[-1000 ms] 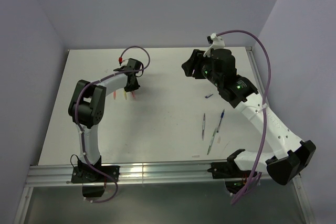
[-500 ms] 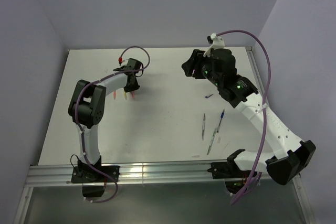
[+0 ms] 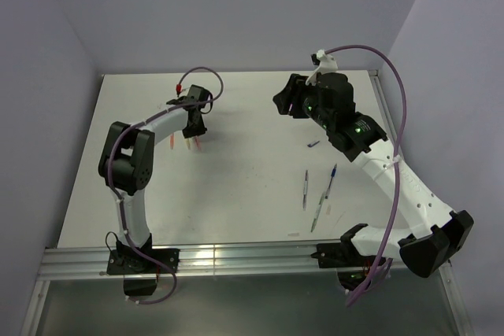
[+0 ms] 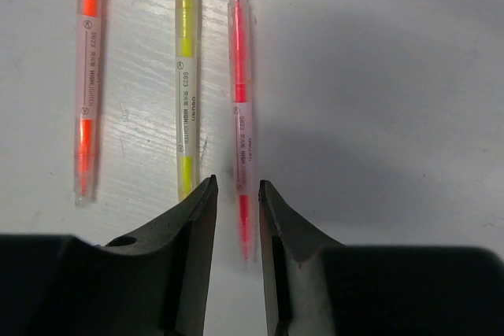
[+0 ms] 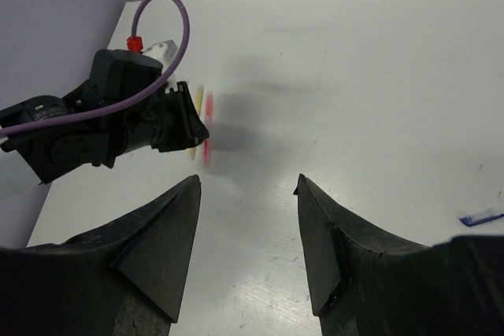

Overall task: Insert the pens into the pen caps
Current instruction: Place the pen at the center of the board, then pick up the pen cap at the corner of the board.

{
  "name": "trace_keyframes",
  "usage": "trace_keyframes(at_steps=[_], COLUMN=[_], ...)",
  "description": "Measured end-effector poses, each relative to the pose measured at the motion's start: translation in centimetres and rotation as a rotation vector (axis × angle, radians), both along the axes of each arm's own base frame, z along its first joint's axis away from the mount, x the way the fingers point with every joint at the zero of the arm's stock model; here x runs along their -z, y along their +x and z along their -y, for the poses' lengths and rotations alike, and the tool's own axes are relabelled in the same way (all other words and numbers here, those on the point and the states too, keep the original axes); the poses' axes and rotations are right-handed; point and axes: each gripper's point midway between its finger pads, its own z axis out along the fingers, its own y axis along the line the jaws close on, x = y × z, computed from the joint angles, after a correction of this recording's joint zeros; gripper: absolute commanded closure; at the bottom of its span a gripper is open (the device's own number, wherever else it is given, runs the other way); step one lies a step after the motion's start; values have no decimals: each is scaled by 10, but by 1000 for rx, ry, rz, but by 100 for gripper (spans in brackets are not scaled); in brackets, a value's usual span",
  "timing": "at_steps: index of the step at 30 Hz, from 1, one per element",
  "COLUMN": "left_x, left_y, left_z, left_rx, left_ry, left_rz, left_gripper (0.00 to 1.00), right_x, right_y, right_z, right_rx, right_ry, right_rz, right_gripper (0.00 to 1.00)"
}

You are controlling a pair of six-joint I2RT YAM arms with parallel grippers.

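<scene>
Three pens lie side by side on the table in the left wrist view: orange (image 4: 88, 76), yellow (image 4: 186, 76) and red-pink (image 4: 240, 116). My left gripper (image 4: 236, 190) stands narrowly open just above the table. The red-pink pen's near end lies between its fingers, with a gap on each side. From above, the left gripper (image 3: 194, 118) hovers over the near half of these pens (image 3: 187, 144). My right gripper (image 3: 285, 100) is partly open and holds nothing, raised over the table's far middle. A dark blue pen cap (image 3: 313, 144) lies below it. No other caps can be made out.
Three more pens lie at the right: grey (image 3: 305, 189), blue (image 3: 332, 175) and a clear-green one (image 3: 319, 210). The right wrist view shows the left arm (image 5: 102, 123) over the red-pink pen (image 5: 207, 147), and the blue cap (image 5: 480, 216) at its right edge. Walls enclose the table.
The left gripper's jaws have spread a little and it has drawn slightly toward the far edge, uncovering more of the pens. The right arm has not moved.
</scene>
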Motion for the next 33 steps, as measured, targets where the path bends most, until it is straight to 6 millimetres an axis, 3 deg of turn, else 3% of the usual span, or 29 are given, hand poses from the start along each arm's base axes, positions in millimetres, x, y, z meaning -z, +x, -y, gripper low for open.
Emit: trace_keyframes(at_steps=[9,15,19,23,29,33], left_x=[-39,-59,-61,-64,-74,-75], left_y=[2,-2,-18,-48,-92,-118], left_z=[5,30,73,138,221,259], left_rx=[42,108,218,369,550,624], left_ry=[-40,-85,-124,-196,-318,-346], left_rz=[68,103,97,91,113,123], left_gripper=[66,66,66,66,64,65], right_x=[1,9,14,23,28,22], right_y=[4,6,6,7,5,-5], right_z=[8,18,24,39,79,111], right_rx=[35,71,98,154,289,393], right_ry=[-9,-20,-39,-61,-63,-23], right_rz=[-2,-26,-43,-77,-113,-104], right_gripper=[41,41,41,41,41,41])
